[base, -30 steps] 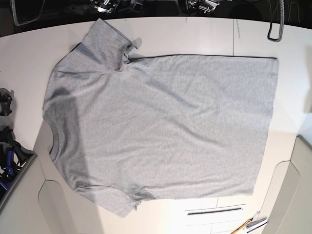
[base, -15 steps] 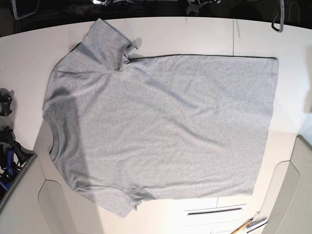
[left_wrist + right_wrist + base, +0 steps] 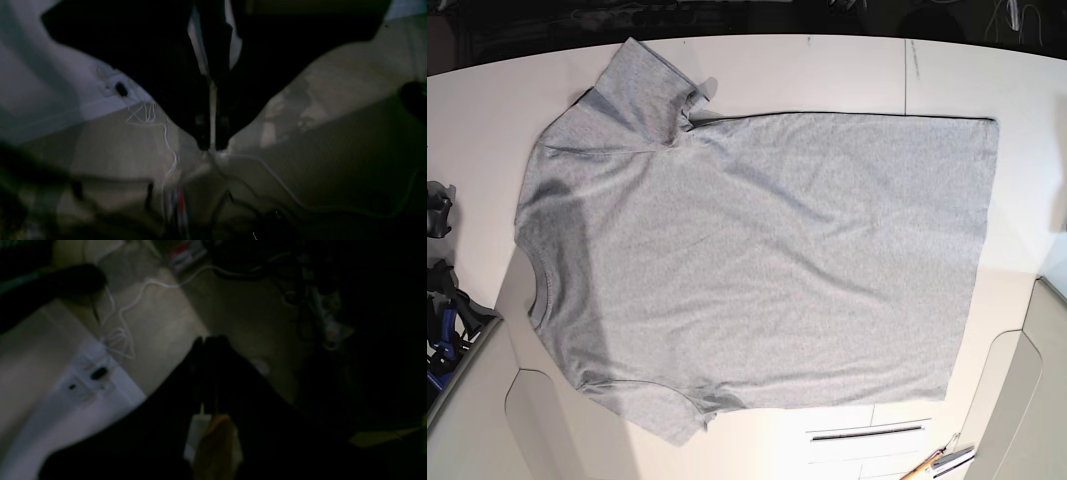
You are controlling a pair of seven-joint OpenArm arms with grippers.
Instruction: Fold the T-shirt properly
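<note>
Looking at the base view, I am seeing the T-shirt (image 3: 757, 265) lying spread flat and plain side up on the white surface (image 3: 827, 70), collar toward the view's left and hem toward its right, with no fold made, so I am judging the whole task as still ahead; neither arm is showing here. Turning to the left wrist view, I am finding the left end effector (image 3: 212, 146) pressed nearly together on nothing, over dim floor and cables. In the dark, blurred right wrist view the right end effector (image 3: 208, 340) is looking pressed together too, and the shirt is appearing in neither.
</note>
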